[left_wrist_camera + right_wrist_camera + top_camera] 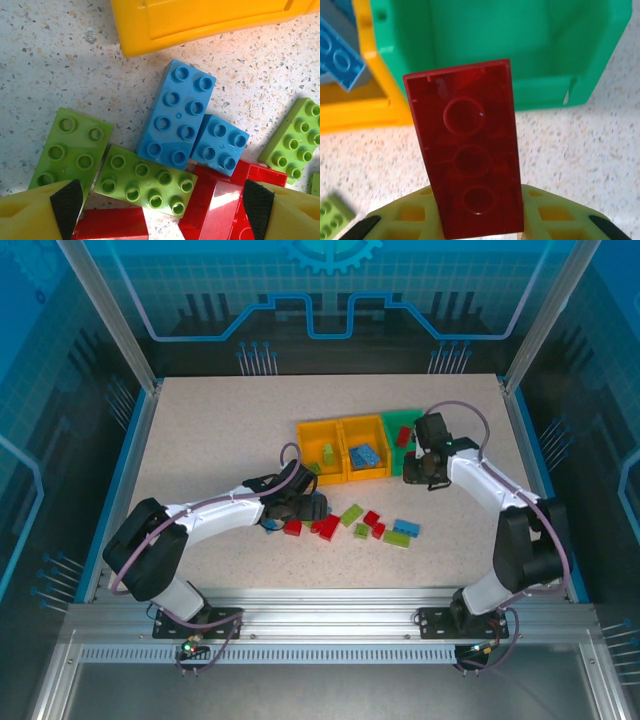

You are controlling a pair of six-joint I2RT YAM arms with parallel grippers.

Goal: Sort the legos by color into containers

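My right gripper (480, 222) is shut on a red lego (467, 150), whose hollow underside faces the camera, just in front of the green container (520, 50). From above, that gripper (420, 468) hangs beside the green bin (405, 413). My left gripper (162, 209) stands open low over a cluster of legos: a lime brick (145, 180) and red bricks (220, 205) lie between its fingers, and two blue bricks (177, 115) lie just beyond. Seen from above, it (300, 510) is at the left end of the loose pile.
Two yellow bins (318, 424) (362, 421) adjoin the green one; the left holds lime bricks (327, 454), the middle blue bricks (365, 455), the green a red one (403, 436). Loose lime (351, 514), red (371, 519) and blue (406, 528) bricks lie mid-table.
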